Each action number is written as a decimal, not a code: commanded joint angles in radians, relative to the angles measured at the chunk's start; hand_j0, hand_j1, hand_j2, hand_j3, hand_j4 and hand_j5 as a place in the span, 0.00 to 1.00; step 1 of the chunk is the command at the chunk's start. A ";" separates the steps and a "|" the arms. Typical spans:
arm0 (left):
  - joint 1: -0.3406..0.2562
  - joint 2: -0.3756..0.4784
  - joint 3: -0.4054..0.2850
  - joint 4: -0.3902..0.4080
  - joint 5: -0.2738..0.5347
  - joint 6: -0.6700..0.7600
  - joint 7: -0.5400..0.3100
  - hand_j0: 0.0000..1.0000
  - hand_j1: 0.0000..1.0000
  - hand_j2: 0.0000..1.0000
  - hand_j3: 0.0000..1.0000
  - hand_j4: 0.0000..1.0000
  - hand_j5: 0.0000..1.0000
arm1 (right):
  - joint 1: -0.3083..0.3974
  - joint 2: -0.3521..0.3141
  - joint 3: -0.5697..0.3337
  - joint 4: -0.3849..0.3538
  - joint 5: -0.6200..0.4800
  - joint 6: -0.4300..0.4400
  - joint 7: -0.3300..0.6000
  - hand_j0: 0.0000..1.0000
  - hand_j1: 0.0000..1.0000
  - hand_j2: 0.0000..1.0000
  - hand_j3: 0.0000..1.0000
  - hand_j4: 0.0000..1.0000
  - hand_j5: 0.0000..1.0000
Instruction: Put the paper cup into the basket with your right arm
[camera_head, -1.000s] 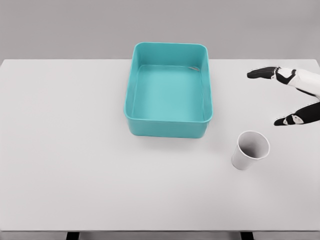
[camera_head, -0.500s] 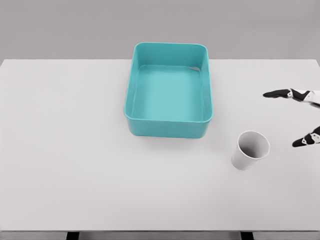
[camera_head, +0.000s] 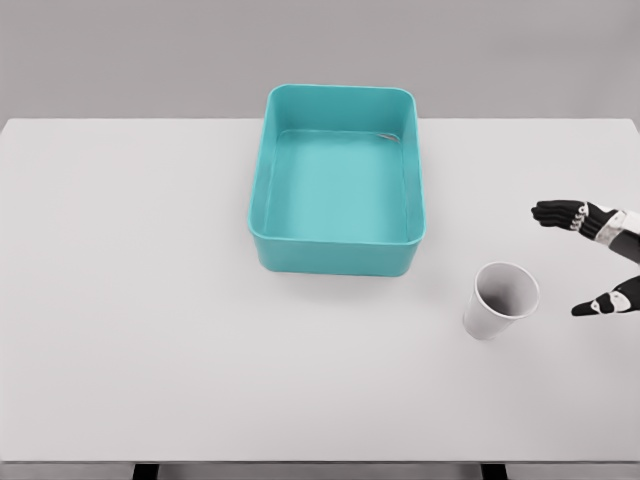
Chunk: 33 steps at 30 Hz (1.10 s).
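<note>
The right hand (camera_head: 598, 258) enters at the right edge of the head view, only its black fingers (camera_head: 560, 212) and thumb showing, with a bit of white wrist behind them. The fingers stretch out leftward on the upper side and the thumb (camera_head: 592, 306) points leftward lower down, with a wide gap between them; the hand is spread and grasps nothing.

The cup (camera_head: 500, 300) stands on the desk (camera_head: 150, 300) just to the left of the hand, a little below the level of the fingers and about level with the thumb. It is white, tilted so that its open mouth faces up and toward the camera, and it is apart from the hand; a strip of bare desk shows between the thumb tip and the cup's rim.

The basket (camera_head: 338, 250), a teal rectangular tub with rounded corners, sits farther left of the hand and beyond the cup, well apart from both. A small pale mark lies at its far right inner corner; what it is cannot be told.
</note>
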 joint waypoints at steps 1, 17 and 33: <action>0.000 0.000 0.000 0.000 0.000 -0.001 0.000 1.00 1.00 1.00 1.00 1.00 1.00 | 0.003 0.014 -0.003 0.010 -0.022 0.002 0.000 1.00 1.00 1.00 1.00 1.00 1.00; 0.002 0.000 0.001 0.000 0.000 -0.001 0.000 1.00 1.00 1.00 1.00 1.00 1.00 | 0.097 0.159 -0.027 0.060 -0.019 0.002 0.000 1.00 1.00 1.00 1.00 1.00 1.00; 0.002 0.000 0.000 0.000 0.000 -0.001 0.000 1.00 1.00 1.00 1.00 1.00 1.00 | 0.121 0.239 -0.069 0.064 -0.007 0.002 0.000 1.00 1.00 1.00 1.00 1.00 1.00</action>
